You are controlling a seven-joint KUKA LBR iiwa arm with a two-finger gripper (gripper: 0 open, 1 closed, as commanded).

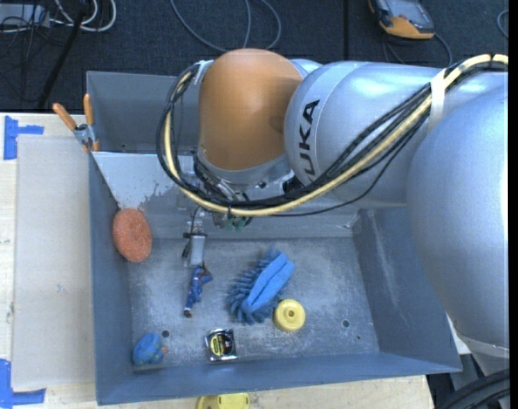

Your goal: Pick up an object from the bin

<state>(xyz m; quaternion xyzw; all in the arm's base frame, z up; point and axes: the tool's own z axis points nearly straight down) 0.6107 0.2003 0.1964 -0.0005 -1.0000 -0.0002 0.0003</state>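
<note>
Hanging below the arm's rounded orange cover, the fingers point down into the grey metal bin, toward its floor in the view's left half. They look drawn together, showing as one narrow grey strip with no gap between them. Directly beneath their tips is a slender blue thing, long and thin with a dark lower end, standing in line with the fingers. Its upper end meets the tips, but I cannot tell whether it is pinched between them or only touches them.

Toward the view's left of the fingers, near the bin's wall, lies an orange-brown oval lump, well apart from them. To the view's right of the fingers and a little lower lies a blue brush with splayed bristles, near the slender blue thing but not touching it. Just beside the brush's lower end sits a small yellow round piece. Farther below the tips, near the front wall, rests a small black-and-yellow item, and to the view's left of that, in the corner, a blue lump. Black and yellow cables loop around the cover above the fingers.
</note>
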